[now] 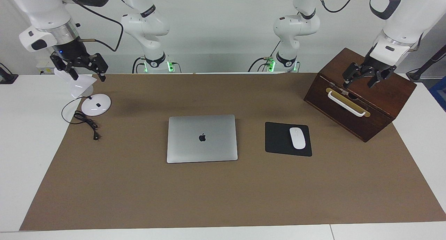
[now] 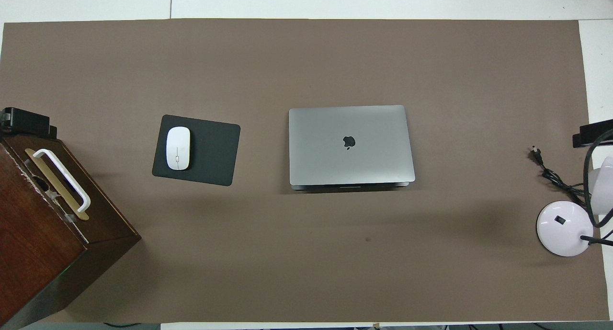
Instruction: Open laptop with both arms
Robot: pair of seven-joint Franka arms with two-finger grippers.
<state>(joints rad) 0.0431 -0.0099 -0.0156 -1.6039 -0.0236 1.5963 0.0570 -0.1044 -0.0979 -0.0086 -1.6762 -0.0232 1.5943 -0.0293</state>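
Note:
The silver-grey laptop (image 1: 202,138) lies shut and flat in the middle of the brown mat, with the dark apple logo up. It also shows in the overhead view (image 2: 351,144). My left gripper (image 1: 362,80) is open and empty, up in the air over the wooden box at the left arm's end of the table; only its tip (image 2: 24,121) shows in the overhead view. My right gripper (image 1: 87,74) is open and empty, up in the air over the white lamp at the right arm's end; its tip (image 2: 594,132) shows at the overhead view's edge. Neither gripper touches the laptop.
A black mouse pad (image 1: 278,139) with a white mouse (image 1: 297,138) lies beside the laptop toward the left arm's end. A dark wooden box (image 1: 362,93) with a white handle (image 1: 345,103) stands there. A white desk lamp (image 1: 95,104) and its black cable (image 1: 85,123) lie at the right arm's end.

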